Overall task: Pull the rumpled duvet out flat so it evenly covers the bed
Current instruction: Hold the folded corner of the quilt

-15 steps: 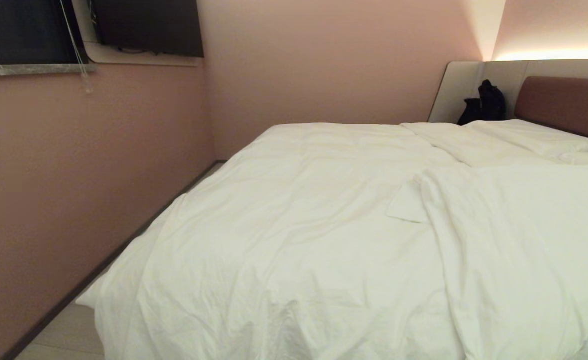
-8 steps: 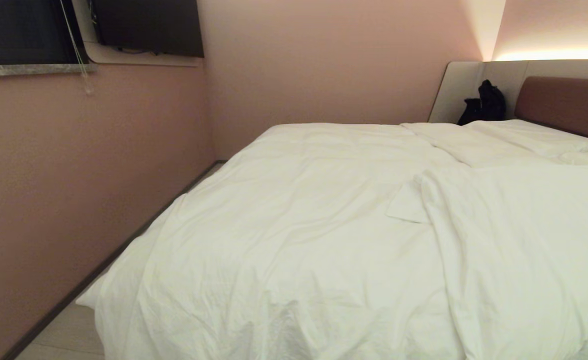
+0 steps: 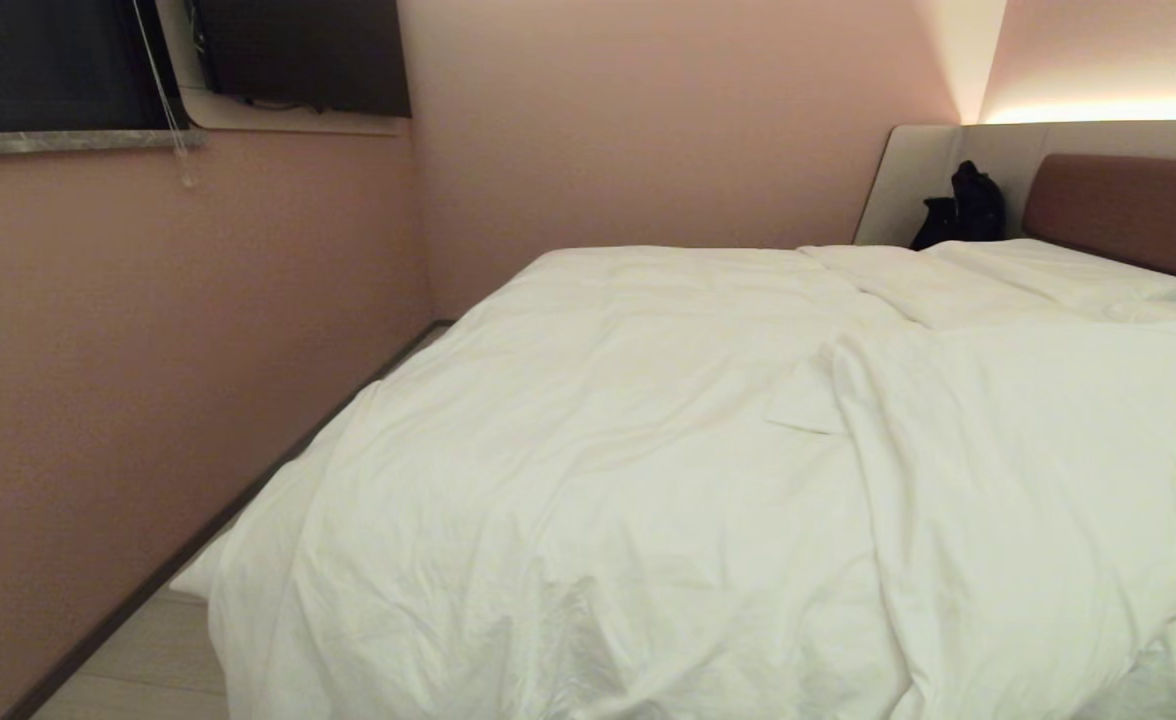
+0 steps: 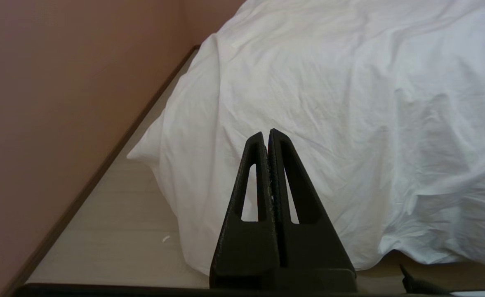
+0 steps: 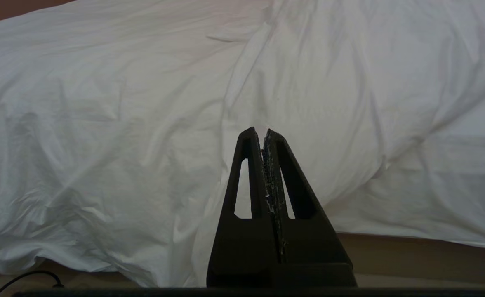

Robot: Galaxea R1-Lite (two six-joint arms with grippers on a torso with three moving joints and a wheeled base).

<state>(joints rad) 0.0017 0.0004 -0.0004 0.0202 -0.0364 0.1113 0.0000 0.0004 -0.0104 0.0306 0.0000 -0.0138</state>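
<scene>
Duvet (image 3: 648, 480) – soft matt cloth, creased.

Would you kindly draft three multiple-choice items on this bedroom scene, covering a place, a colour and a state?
1. Where is the black bag?
A. by the headboard
B. on the floor
C. under the window

2. What colour is the duvet?
A. grey
B. white
C. blue

3. How do the left gripper and right gripper stand?
A. both shut, empty
B. both wide open
C. both gripping the duvet

Answers: 1 A, it sits beside the brown headboard; 2 B, plain white cloth; 3 A, fingers together short of the cloth.
</scene>
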